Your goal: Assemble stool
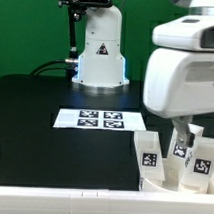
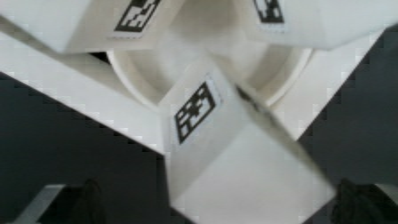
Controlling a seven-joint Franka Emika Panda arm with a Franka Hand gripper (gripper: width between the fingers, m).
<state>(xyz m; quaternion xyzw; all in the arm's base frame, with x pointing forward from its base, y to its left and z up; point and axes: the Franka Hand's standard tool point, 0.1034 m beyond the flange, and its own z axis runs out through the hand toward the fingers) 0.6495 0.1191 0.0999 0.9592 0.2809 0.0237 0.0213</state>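
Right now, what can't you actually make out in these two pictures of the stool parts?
- Seat: wrist view shows only curved slivers, with the legs standing up from it; in the exterior view only some of its rim shows among the legs.
- Legs: exterior view, lower ends cut off by the pale ledge in front; how many there are is unclear.
- Gripper: exterior view, partly hidden behind the arm's white body.
- Tag patterns: too small or blurred to read.

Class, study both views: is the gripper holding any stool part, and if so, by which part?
Nothing is held: the gripper is open above the stool legs.
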